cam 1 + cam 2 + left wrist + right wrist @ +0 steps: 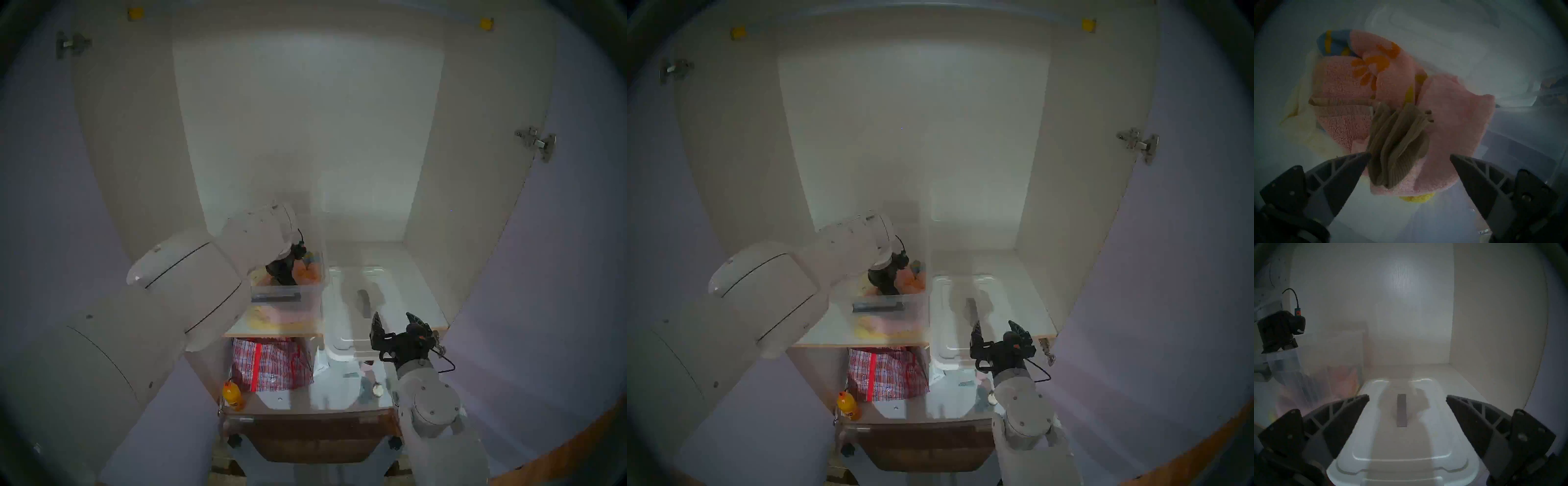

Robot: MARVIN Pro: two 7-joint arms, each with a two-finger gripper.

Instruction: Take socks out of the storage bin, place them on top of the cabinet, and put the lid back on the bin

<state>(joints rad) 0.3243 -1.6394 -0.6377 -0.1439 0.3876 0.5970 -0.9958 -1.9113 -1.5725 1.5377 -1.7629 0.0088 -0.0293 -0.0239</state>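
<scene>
The clear storage bin point(307, 298) stands uncovered on the left of the cabinet's white shelf point(424, 298). My left gripper point(1409, 157) reaches down into it, open, its fingers on either side of the olive-tan socks point(1398, 144), which rest on pink cloth point(1454, 122). In the head view only the gripper's black wrist point(283, 269) shows inside the bin. The white lid point(342, 325) with its grey strip handle point(1401, 410) lies flat on the shelf right of the bin point(1310, 382). My right gripper point(395, 322) hovers open over the lid's point(1401, 450) front end, holding nothing.
A red-checked woven bag point(269, 363) and an orange bottle point(233, 395) sit on the lower level under the shelf, with a dark brown wooden piece point(315, 437) in front. Lilac doors point(559, 271) stand open on both sides. White cabinet walls point(305, 135) close in behind.
</scene>
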